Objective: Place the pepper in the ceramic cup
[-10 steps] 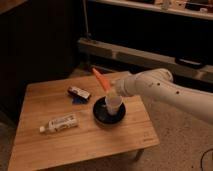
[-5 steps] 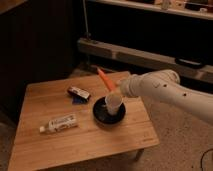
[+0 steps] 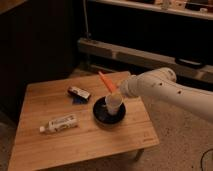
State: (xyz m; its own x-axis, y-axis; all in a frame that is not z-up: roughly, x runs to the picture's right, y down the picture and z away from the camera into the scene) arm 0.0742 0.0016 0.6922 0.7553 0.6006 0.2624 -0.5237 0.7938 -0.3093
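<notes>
Low and wooden, the table (image 3: 60,140) fills the foreground of a dim room with dark shelving behind. Nearest the camera, a white tube (image 3: 59,123) lies on its side close to the table's left front edge. Just beyond it, toward the middle, a black bowl (image 3: 100,116) sits on the wood with the cup (image 3: 114,104) standing upright inside it. Directly above the cup's rim, the gripper (image 3: 118,94) hangs at the end of the white arm (image 3: 165,90), which reaches in from the right. The pepper (image 3: 106,82) rises tilted from the gripper, its lower end at the cup's mouth and its upper end leaning up and to the left; the gripper appears to hold it by that lower end, though the fingers themselves cannot be made out. Farther back and to the left, a small dark packet (image 3: 79,93) rests flat on the table, well apart from the bowl.
</notes>
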